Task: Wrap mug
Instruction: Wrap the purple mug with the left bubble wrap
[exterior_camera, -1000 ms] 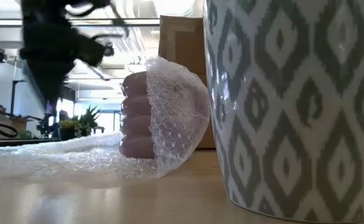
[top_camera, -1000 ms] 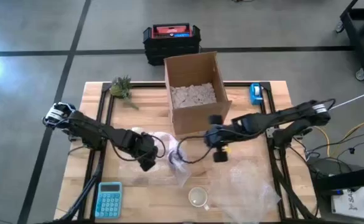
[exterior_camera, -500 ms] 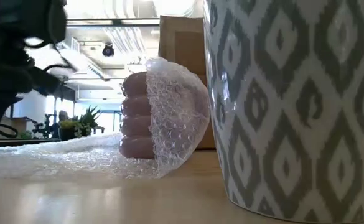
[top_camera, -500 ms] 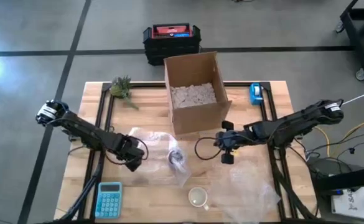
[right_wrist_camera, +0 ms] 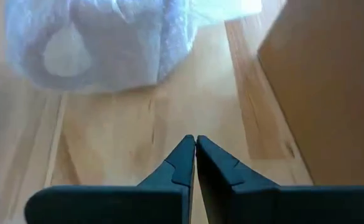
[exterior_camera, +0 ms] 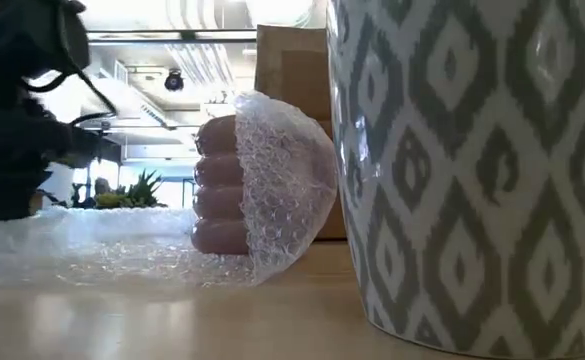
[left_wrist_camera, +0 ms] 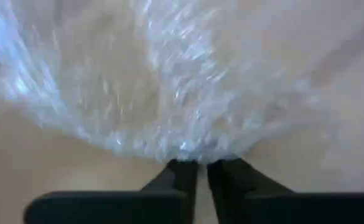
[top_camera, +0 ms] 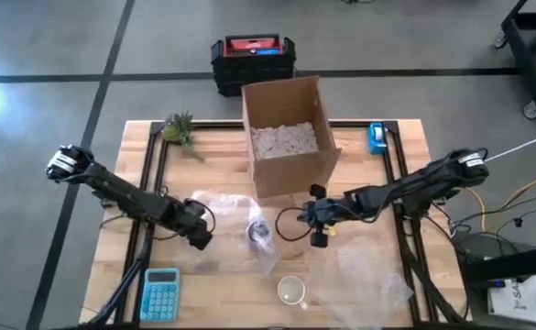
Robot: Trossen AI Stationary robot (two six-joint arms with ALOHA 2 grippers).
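A pink ribbed mug [exterior_camera: 217, 185], partly covered by bubble wrap [exterior_camera: 287, 185], stands mid-table [top_camera: 260, 231]. The wrap's loose sheet [top_camera: 214, 206] spreads over the table to the mug's left. My left gripper [top_camera: 200, 237] is low at that sheet's near-left edge, fingers closed on it [left_wrist_camera: 201, 163]. It appears dark at the left of the low view [exterior_camera: 12, 120]. My right gripper [top_camera: 315, 233] is shut just right of the wrapped mug [right_wrist_camera: 94, 43] and points at it without touching [right_wrist_camera: 196, 140]. A patterned mug [top_camera: 292, 291] stands near the front edge. My left gripper has the bubble wrap sheet's edge [left_wrist_camera: 191, 152] at its fingertips, the two fingers almost together. It comes in low from the table's left. The sheet lies slack on the table beyond the fingers; one layer or several, I cannot tell.
An open cardboard box [top_camera: 290, 137] with filler stands behind the mug. A second bubble wrap sheet [top_camera: 364, 270] lies at the front right, a calculator [top_camera: 162, 293] at the front left. A tape dispenser [top_camera: 376, 137] and a plant [top_camera: 178, 128] sit at the far edge.
My left gripper has drawn back from the wrapped mug toward the table's left edge, down to the sheet's edge. My right gripper swung toward the right edge, then came back toward the mug. The wrapped mug has stayed in place.
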